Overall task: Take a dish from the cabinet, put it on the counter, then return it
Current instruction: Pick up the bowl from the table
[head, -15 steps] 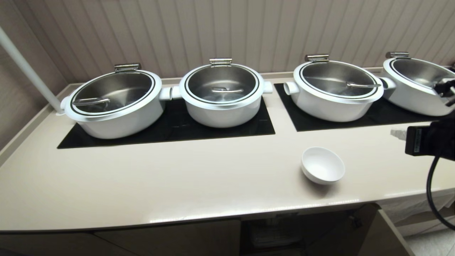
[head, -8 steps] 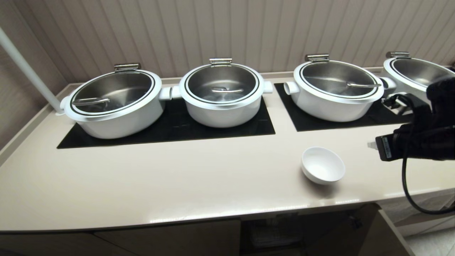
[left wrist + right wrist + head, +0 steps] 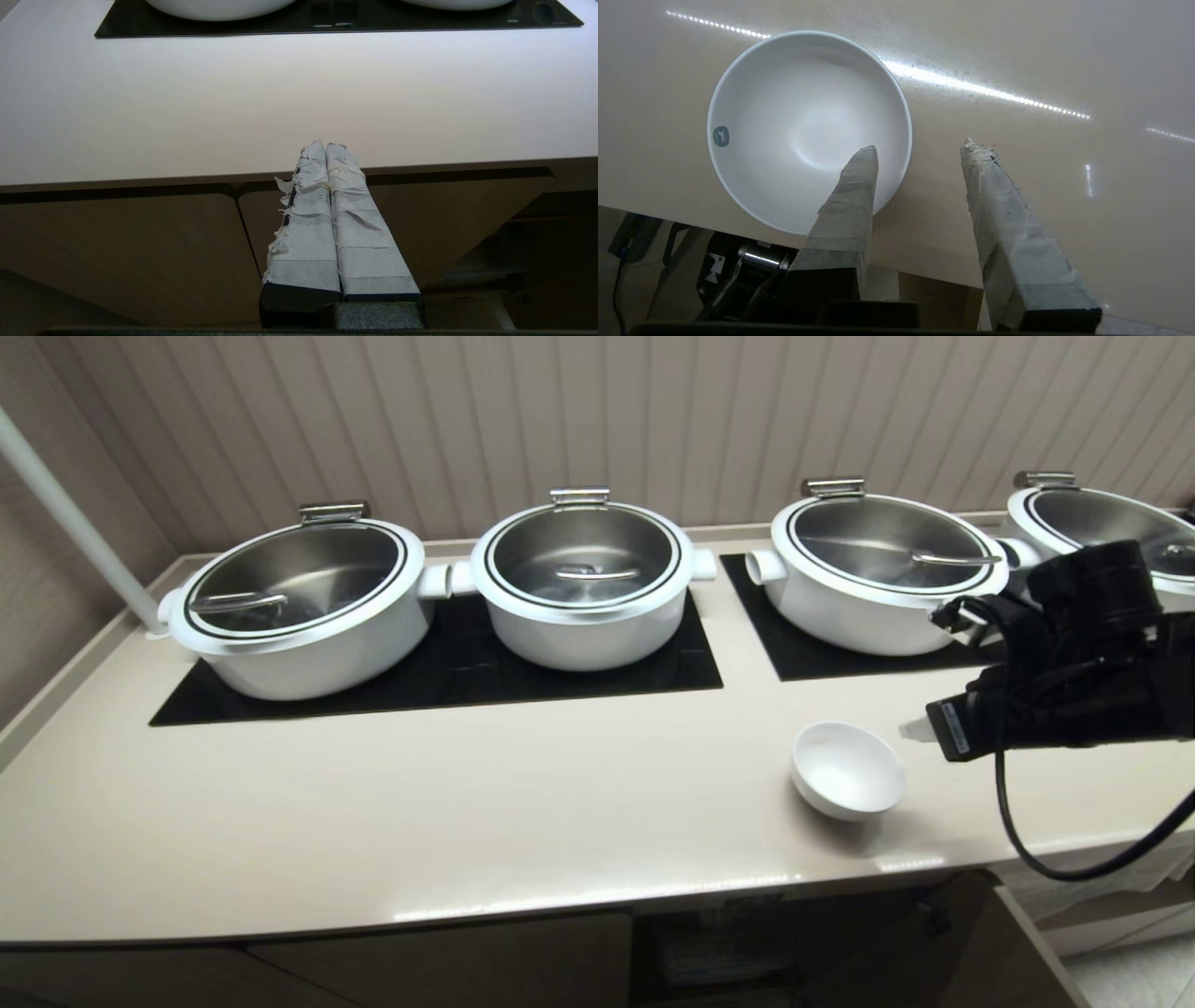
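While the bowl (image 3: 848, 770) stands upright on the counter (image 3: 467, 821), near its front edge and well in front of the black glass panels (image 3: 448, 667), the right pincer (image 3: 920, 149) is held just above it — its two taped fingers (image 3: 994, 196) spread apart with nothing between them. Seen from the right wrist, one finger is over the inside of the bowl near the rim and the other is over bare counter just beside it; whether either finger touches the bowl cannot be told. Seen from the head, the black right arm (image 3: 1055, 681) reaches in from the right side, its white tip just beside the bowl's rim. Four large white lidded pots (image 3: 583, 583) are set on the glass panels along the back. The left pincer (image 3: 325, 147) is parked low in front of the cabinet (image 3: 140, 247), its taped fingers pressed together and empty — pointed at the counter's front edge. A cabinet door (image 3: 990, 943) below the bowl stands open.
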Robot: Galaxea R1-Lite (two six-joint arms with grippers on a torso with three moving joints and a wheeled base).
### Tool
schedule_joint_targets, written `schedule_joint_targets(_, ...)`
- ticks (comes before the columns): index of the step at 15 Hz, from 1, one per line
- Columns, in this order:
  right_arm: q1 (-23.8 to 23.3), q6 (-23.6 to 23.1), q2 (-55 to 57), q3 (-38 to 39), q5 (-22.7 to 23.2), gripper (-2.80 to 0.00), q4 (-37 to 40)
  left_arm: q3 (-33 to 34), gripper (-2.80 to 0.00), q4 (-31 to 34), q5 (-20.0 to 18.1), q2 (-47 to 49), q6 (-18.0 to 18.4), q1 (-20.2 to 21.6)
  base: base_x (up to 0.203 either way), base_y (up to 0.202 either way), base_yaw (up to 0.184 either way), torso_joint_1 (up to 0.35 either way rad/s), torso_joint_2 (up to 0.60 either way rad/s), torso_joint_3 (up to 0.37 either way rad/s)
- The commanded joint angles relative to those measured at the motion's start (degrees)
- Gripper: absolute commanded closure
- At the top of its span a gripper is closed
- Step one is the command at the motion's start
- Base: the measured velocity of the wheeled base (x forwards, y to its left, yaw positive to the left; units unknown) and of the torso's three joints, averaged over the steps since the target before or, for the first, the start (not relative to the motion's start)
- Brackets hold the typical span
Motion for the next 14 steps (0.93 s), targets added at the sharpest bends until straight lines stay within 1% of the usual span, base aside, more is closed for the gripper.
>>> schedule_joint_targets(1, 0.1, -0.1, -0.9, -0.2, 0.0, -2.80, 3.1, 0.0, 0.00, 0.0, 0.0, 0.0, 0.0, 0.0, 0.000, 0.000, 0.000, 0.000, 0.00, 0.000)
schedule_joint_targets(2, 0.2, -0.2, -1.4, -0.1, 0.1, -2.80, 4.4, 0.0, 0.00, 0.0, 0.0, 0.0, 0.0, 0.0, 0.000, 0.000, 0.000, 0.000, 0.00, 0.000)
schedule_joint_targets(9, -0.1, -0.7, 0.8, -1.1, -0.4, -2.80, 4.1, 0.0, 0.00, 0.0, 0.1, 0.0, 0.0, 0.0, 0.000, 0.000, 0.000, 0.000, 0.00, 0.000)
schedule_joint_targets(12, 0.0, -0.6, 3.2, -3.6, -0.2, -2.80, 4.4, 0.0, 0.00, 0.0, 0.1, 0.0, 0.0, 0.0, 0.000, 0.000, 0.000, 0.000, 0.00, 0.000)
schedule_joint_targets(14, 0.3, -0.6, 6.1, -6.8, -0.2, -2.80, 4.7, 0.0, 0.00, 0.0, 0.1, 0.0, 0.0, 0.0, 0.000, 0.000, 0.000, 0.000, 0.00, 0.000)
